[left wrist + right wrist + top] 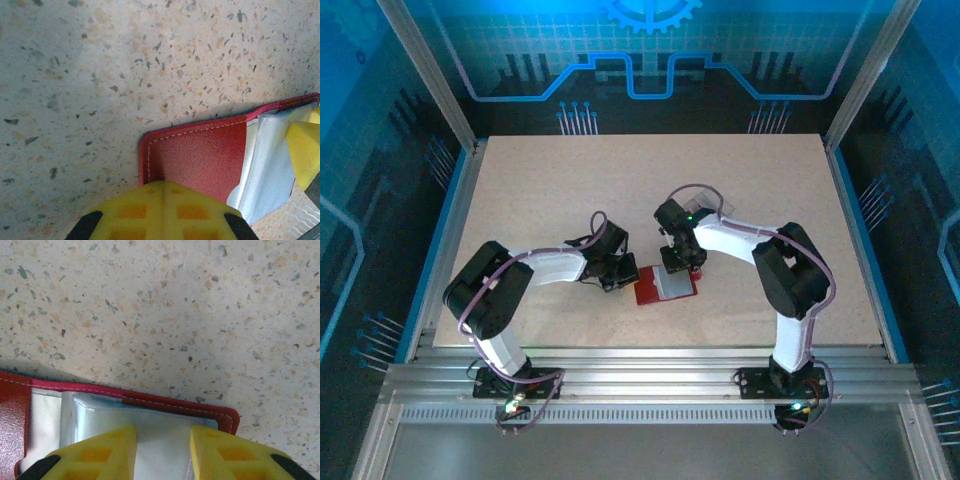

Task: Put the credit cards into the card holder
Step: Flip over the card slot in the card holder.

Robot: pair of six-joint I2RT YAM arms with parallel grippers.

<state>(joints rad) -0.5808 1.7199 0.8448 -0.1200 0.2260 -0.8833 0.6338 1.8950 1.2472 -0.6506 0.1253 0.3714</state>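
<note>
Jaws at card holder (200, 155) edges

The card holder (648, 290) lies opened flat on the speckled table (620, 180), near the middle of its front half. It is a dark-red grained wallet with pale stitching along its rounded rim; from above, its bare red flap is on the left and its greyish clear pockets are on the right. A pale grey-white, partly see-through plastic sleeve (160, 420) lies flat on the pocket side within the red border, though whether a card sits inside it cannot be told.
</note>
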